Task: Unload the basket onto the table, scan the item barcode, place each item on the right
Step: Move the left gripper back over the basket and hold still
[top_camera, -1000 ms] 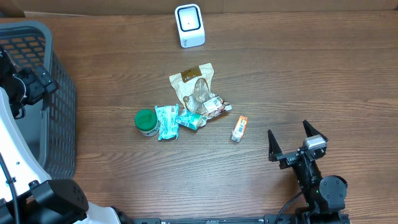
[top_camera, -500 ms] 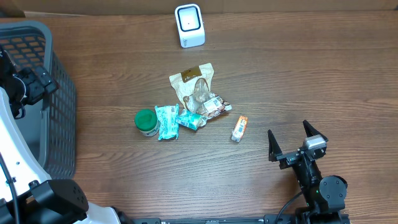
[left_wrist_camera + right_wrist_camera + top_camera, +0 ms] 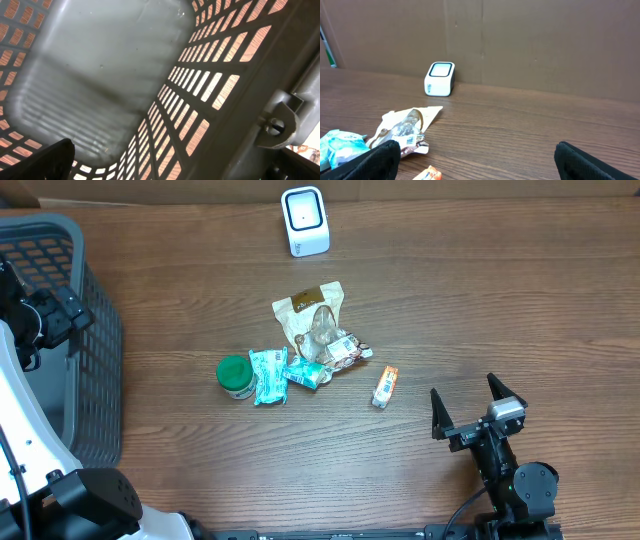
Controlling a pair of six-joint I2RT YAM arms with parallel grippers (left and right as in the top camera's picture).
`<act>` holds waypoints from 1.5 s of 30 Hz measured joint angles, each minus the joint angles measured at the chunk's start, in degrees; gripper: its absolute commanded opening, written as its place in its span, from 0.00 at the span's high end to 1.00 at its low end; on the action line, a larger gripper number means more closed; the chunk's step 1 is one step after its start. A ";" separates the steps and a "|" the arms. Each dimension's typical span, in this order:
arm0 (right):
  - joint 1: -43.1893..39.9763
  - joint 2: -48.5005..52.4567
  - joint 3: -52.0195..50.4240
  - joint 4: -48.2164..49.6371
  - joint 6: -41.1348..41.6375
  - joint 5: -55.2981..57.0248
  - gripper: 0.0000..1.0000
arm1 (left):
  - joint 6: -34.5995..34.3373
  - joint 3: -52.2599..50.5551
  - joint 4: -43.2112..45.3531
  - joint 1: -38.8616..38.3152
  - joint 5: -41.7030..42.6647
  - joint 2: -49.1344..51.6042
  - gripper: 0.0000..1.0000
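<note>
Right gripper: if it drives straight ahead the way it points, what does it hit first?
For the right gripper the way looks free over bare table. First contact would likely be the cardboard back wall, just right of the white scanner. The item pile sits left of that line.

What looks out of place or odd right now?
Nothing stands out. The pouches and the green-lidded jar sit bunched mid-table, the small orange box just apart from them, the white scanner upright at the far edge. No spill shows.
</note>
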 measured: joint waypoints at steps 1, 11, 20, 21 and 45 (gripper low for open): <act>0.00 0.00 0.00 0.00 0.02 0.00 0.00 | 0.02 0.00 -0.02 0.00 0.00 0.00 0.00; 0.00 0.00 0.00 -0.02 0.02 0.00 0.00 | 0.02 0.00 0.00 0.00 0.00 0.00 0.00; 0.00 0.00 0.00 -0.02 -0.02 0.00 0.00 | 0.02 0.00 -0.02 0.00 0.00 0.00 0.00; 0.00 0.00 0.00 -0.02 0.00 0.00 0.00 | 0.02 0.00 0.00 0.00 0.00 0.00 0.00; 0.00 0.00 0.00 0.66 0.02 -0.68 0.00 | 0.02 0.00 0.00 0.00 0.00 0.00 0.00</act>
